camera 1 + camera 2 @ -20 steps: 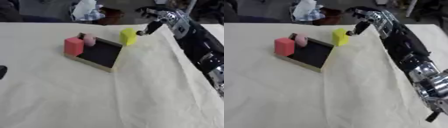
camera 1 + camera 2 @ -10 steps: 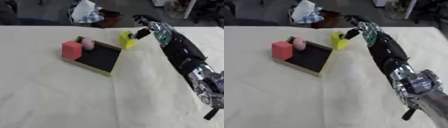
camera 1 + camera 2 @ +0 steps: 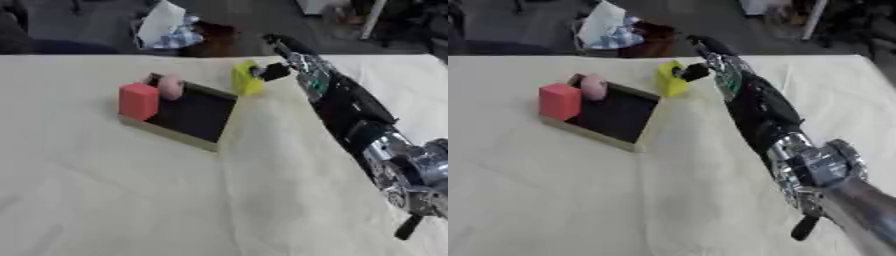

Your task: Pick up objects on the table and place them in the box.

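Right hand (image 3: 282, 64) at full reach toward the table's far edge, arm stretched diagonally up from the lower right corner; hand open, a fingertip touching the yellow block's side. Block stands upright, long axis vertical, leaning slightly, its base on the cloth just beside the far right corner of the box (image 3: 185, 112). Box is a shallow black tray with tan rim, turned askew to the table edges. Red block (image 3: 139, 100) stands at its left rim; pink object (image 3: 169, 87) sits at its far corner. Left hand out of sight.

Two objects (image 3: 153, 95) at box's (image 3: 187, 116) far-left edge.
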